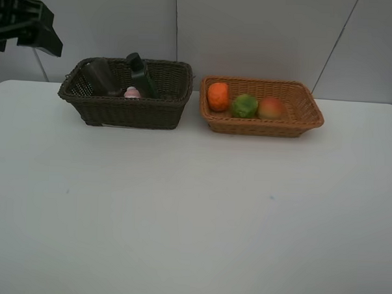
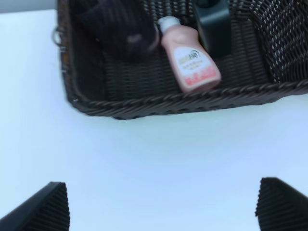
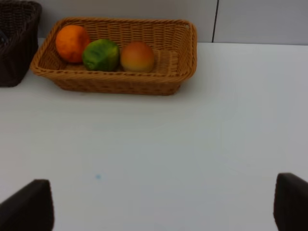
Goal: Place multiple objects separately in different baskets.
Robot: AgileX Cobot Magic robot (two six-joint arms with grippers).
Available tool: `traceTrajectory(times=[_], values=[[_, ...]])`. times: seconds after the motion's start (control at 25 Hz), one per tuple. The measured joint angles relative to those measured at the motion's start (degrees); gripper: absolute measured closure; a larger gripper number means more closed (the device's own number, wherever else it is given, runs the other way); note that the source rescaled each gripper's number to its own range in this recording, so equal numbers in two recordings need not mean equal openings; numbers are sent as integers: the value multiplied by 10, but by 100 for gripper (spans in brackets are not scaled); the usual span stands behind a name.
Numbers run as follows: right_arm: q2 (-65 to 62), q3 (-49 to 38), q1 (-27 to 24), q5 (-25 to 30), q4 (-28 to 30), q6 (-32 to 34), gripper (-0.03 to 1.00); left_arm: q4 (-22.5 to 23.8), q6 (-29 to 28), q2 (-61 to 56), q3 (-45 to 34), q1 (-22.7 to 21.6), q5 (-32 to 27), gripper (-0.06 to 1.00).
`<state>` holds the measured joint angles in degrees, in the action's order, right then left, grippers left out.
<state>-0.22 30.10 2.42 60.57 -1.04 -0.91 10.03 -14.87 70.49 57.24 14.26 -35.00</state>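
The dark brown basket [image 1: 126,113] at the back left holds a mauve cup [image 1: 100,76], a dark green pump bottle [image 1: 139,73] and a pink white-capped bottle [image 1: 132,92]. The tan basket [image 1: 302,119] to its right holds a tangerine [image 1: 218,96], a green citrus [image 1: 244,105] and a peach [image 1: 270,108]. My left gripper [image 2: 161,211] is open and empty over bare table, short of the dark basket's rim [image 2: 192,102]; the pink bottle [image 2: 190,60] lies inside. My right gripper [image 3: 161,207] is open and empty, well back from the tan basket [image 3: 120,85].
The white table [image 1: 193,212] stretches from the baskets to the near edge. A grey panelled wall stands behind the baskets. My left arm [image 1: 29,22] hangs high at the back left corner. The dark basket's corner [image 3: 14,43] shows in the right wrist view.
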Motion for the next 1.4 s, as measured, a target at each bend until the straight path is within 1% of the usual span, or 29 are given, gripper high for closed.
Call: traceTrajectory(times=[0.16, 0.28, 0.4, 0.48, 0.6, 0.84, 1.0, 1.24, 1.32, 1.4], values=[[0, 0, 0, 0, 0, 0, 0, 38, -26, -130, -88, 0, 26, -6], [0, 0, 0, 0, 0, 0, 0, 52, -33, -234, -148, 0, 39, -6], [0, 0, 0, 0, 0, 0, 0, 60, -35, -332, -193, 0, 37, -6], [0, 0, 0, 0, 0, 0, 0, 61, -35, -392, -209, 0, 23, -6], [0, 0, 0, 0, 0, 0, 0, 61, -35, -464, -213, 0, -20, -6], [0, 0, 0, 0, 0, 0, 0, 60, -35, -562, -215, 0, -151, -6], [0, 0, 0, 0, 0, 0, 0, 50, -35, -616, -215, 0, -216, -6], [0, 0, 0, 0, 0, 0, 0, 45, -17, -691, -215, 0, -282, -6], [0, 0, 0, 0, 0, 0, 0, 30, -6, -706, -215, 0, -292, -6], [0, 0, 0, 0, 0, 0, 0, 2, 9, -708, -215, 0, -300, -6]])
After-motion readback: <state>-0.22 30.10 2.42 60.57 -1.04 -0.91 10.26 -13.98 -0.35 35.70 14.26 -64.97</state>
